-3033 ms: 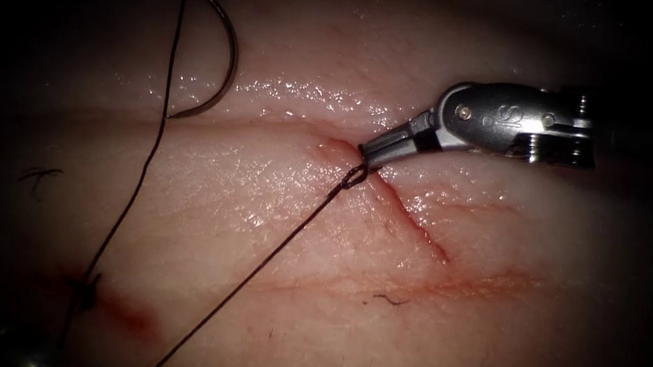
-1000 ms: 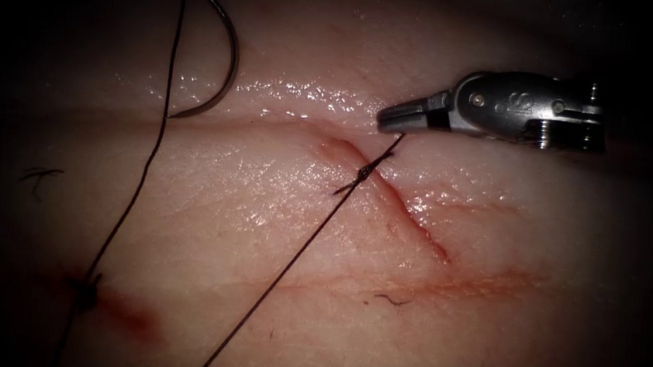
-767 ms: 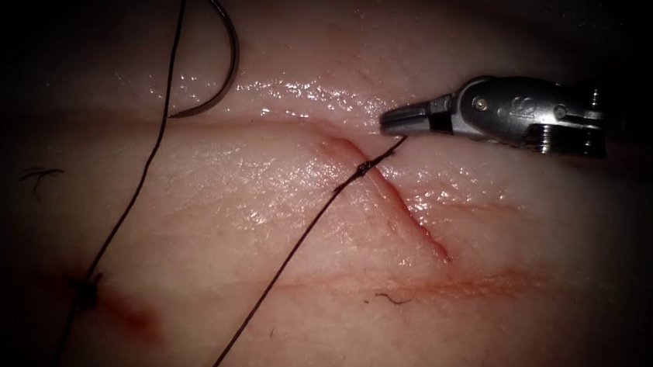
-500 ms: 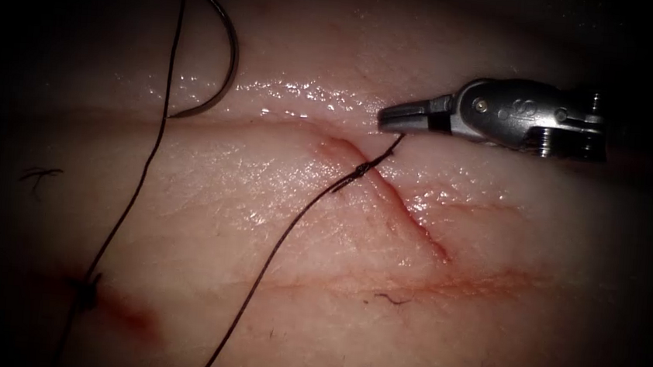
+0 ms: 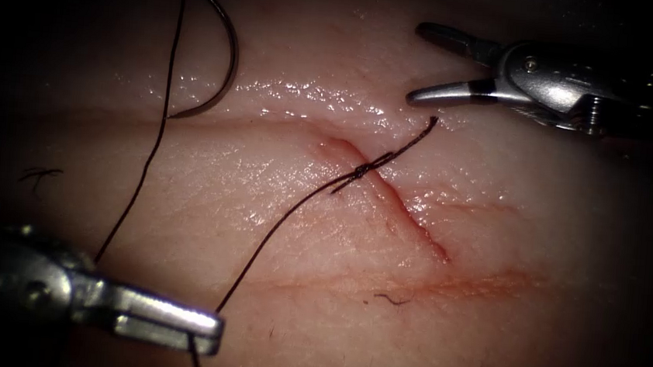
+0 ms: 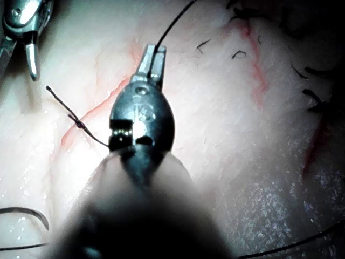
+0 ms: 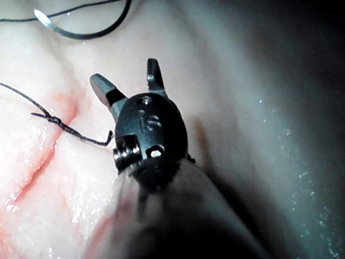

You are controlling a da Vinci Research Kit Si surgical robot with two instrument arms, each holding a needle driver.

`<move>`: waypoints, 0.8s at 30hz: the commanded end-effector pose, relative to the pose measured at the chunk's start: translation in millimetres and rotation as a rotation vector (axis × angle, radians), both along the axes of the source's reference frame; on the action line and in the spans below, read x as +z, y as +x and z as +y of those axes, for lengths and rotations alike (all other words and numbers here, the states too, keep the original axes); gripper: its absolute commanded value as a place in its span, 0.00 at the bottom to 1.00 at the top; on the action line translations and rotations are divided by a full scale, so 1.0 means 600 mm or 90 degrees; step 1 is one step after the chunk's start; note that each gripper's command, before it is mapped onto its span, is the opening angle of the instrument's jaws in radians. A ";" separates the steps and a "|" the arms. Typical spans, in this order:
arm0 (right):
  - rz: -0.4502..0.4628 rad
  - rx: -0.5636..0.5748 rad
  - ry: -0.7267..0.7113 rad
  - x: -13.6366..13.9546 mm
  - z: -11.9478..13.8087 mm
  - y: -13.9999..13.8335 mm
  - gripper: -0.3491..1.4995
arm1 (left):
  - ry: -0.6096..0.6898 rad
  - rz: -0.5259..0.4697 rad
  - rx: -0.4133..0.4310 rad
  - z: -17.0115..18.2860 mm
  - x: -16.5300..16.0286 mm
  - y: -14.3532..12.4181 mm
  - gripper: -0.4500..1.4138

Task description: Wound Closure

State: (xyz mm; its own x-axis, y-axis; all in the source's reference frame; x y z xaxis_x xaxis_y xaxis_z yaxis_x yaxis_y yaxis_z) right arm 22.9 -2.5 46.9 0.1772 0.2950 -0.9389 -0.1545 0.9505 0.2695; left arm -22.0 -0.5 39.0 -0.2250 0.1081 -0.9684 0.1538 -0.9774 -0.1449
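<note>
The cut [image 5: 406,213] slants down the tissue [image 5: 486,328], with a knot [image 5: 358,170] tied across its upper part. My right tool [image 5: 417,64] hovers above and to the right of the knot, jaws open and holding nothing; they also stand spread in the right wrist view [image 7: 126,73]. The short thread end [image 5: 417,136] sticks up free below it. My left tool [image 5: 213,336] is at the lower left, shut on the long thread [image 5: 276,230] that runs to the knot, as the left wrist view [image 6: 153,56] shows too. The curved needle [image 5: 231,59] lies on the tissue at the upper left, held by neither tool.
The needle's thread [image 5: 162,116] runs down the left side behind the left tool. Small cut bits of thread lie at the left [image 5: 39,176] and below the cut [image 5: 391,297]. A faint reddish line [image 5: 474,285] crosses the tissue under the cut.
The right jaws opened, let go of the short thread end and drew up and to the right. The left tool came into view at the lower left on the long thread, which has slackened.
</note>
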 end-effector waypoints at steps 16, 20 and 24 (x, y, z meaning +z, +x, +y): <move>-0.013 0.141 -0.020 -0.0066 -0.0143 0.0076 0.66 | -0.015 -0.054 0.018 0.0158 0.0019 -0.0094 0.00; -0.003 0.130 -0.037 -0.0047 -0.0177 0.0112 0.54 | -0.011 -0.055 0.016 0.0192 0.0043 -0.0116 0.00; -0.007 0.124 -0.051 -0.0018 -0.0196 0.0140 0.53 | -0.008 -0.062 0.013 0.0219 0.0065 -0.0132 0.00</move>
State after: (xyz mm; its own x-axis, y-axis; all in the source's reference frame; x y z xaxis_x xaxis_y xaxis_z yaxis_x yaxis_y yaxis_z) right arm 30.4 -14.1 45.4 0.1343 0.2492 -0.9591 -0.3430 0.9197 0.1910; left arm -29.7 12.9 42.6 -0.1304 0.0937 -0.9870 0.1842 -0.9759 -0.1169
